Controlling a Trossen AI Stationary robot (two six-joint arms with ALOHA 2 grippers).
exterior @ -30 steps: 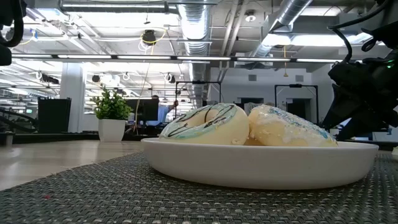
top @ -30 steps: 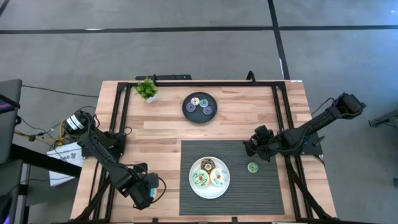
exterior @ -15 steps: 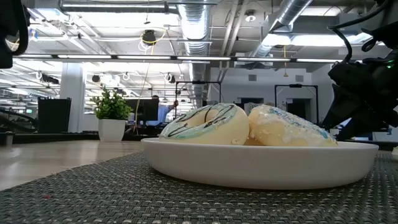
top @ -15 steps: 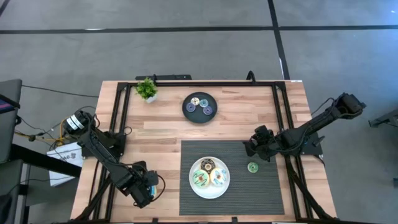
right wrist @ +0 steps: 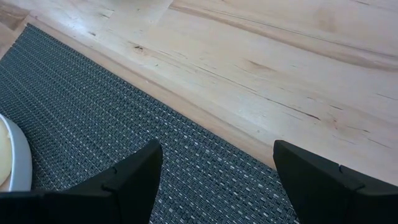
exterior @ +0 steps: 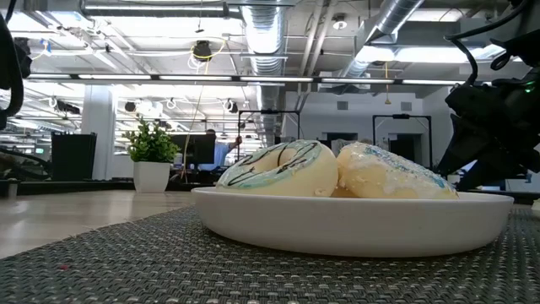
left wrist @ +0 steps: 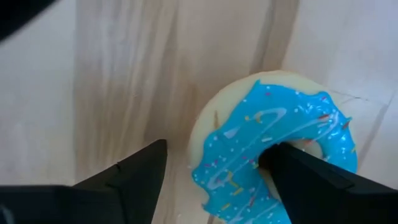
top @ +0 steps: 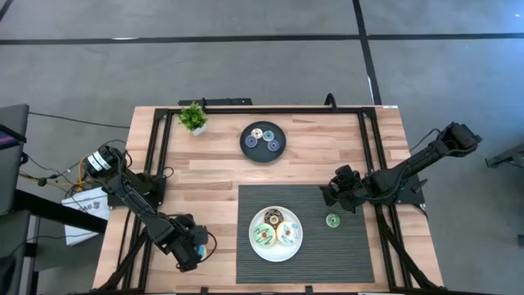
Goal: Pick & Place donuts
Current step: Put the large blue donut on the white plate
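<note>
Two sets of jaws stand open: L gripper (left wrist: pixel 214 186) w/ blue donut (left wrist: pixel 273 155) lying on bench (top: pixel 205 176) partly between its fingers (left wrist: pixel 134 180), one finger over the ring's hole, while R gripper (right wrist: pixel 214 180) hangs above mat (right wrist: pixel 124 143), green mini donut (top: pixel 332 220) just beside.

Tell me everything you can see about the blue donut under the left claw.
The blue donut is a toy ring with a pale cream body, glossy bright-blue icing and tiny coloured sprinkles. It lies flat on the light wooden table, icing up. The left claw stands open around one side: one finger sits in the hole, the other outside the rim. From above, the arm partly hides it, near the table's front-left corner.
</note>
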